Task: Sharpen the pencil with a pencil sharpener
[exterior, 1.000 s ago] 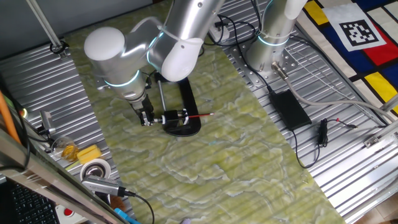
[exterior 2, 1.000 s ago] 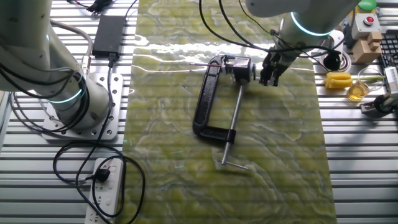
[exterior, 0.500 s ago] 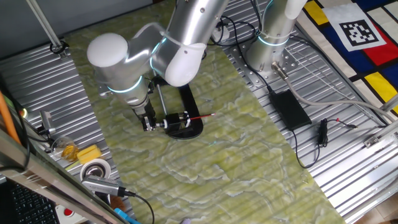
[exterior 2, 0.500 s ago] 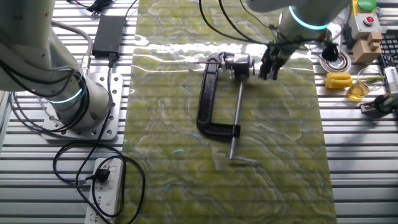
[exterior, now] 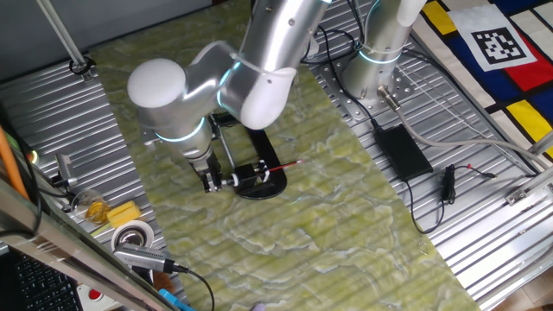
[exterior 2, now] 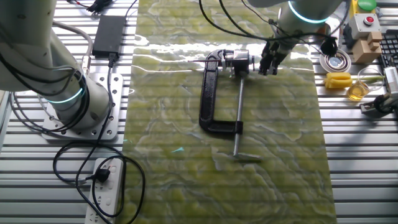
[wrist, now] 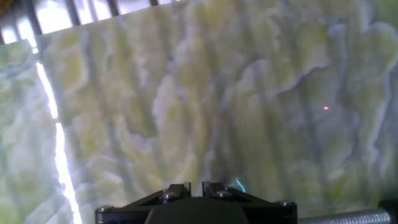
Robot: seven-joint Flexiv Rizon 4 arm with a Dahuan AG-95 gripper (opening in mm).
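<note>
While tool [exterior 2: 268,64] sat beside pencil sharpener [exterior 2: 219,93] upper centre — pinch state unclear — keep red pencil [exterior: 287,163] aligned, crank gently.

The mat [exterior: 346,216] covering the table is marbled in pale green, yellow and white swirls. On it, the pencil sharpener [exterior 2: 219,93] is black, with a silver rod [exterior 2: 239,121] and small white parts. The pencil [exterior: 285,164] is red; its tip looks dark, though it is too small to be sure. At about 9 o'clock from it, the gripper [exterior: 210,180] is black, under a silver arm [exterior: 259,69] with a glowing cyan ring. At 2 o'clock lies a board [exterior: 492,43] of red, yellow, blue and white blocks with a black-and-white square code.
</note>
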